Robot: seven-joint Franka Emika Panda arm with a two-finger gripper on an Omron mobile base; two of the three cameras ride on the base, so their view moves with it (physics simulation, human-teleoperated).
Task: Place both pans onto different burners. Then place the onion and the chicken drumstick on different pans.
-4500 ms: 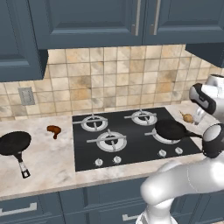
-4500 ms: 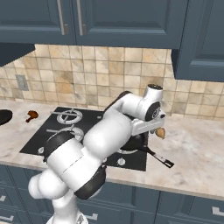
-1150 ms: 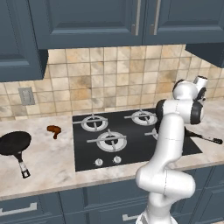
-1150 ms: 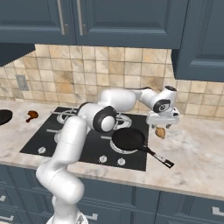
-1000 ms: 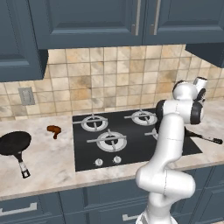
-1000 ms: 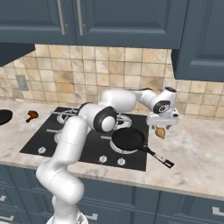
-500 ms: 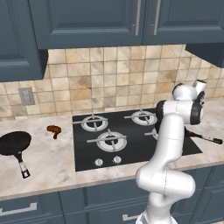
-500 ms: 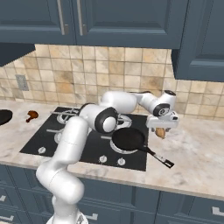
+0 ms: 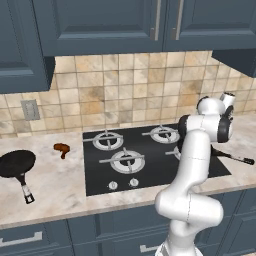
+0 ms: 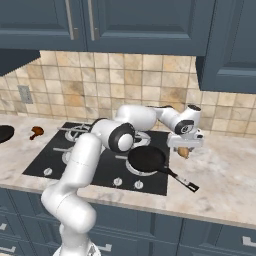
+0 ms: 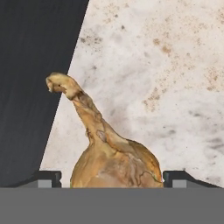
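The tan onion point(image 11: 114, 159) lies on the counter just right of the cooktop point(image 11: 35, 65), its stem pointing away from the hand. My gripper point(image 11: 111, 179) is down over it, open, one fingertip point(image 11: 46, 178) a little off its side and the other right beside it. The right base view shows the gripper point(image 10: 185, 146) above the onion point(image 10: 183, 152). One black pan point(image 10: 146, 159) sits on the front right burner, its handle toward the counter's front right. The other pan point(image 9: 17, 164) rests on the counter far left, near the chicken drumstick point(image 9: 62, 148).
Three burners point(image 9: 127, 161) stand free on the black cooktop point(image 9: 100, 172). The marble counter point(image 10: 225, 175) stretches right of the onion. The tiled wall and dark cabinets close in behind and above. My arm reaches across the cooktop's back.
The hand has sunk a little lower over the onion, and the fingers have drawn slightly inward around it. Pans and drumstick have stayed put.
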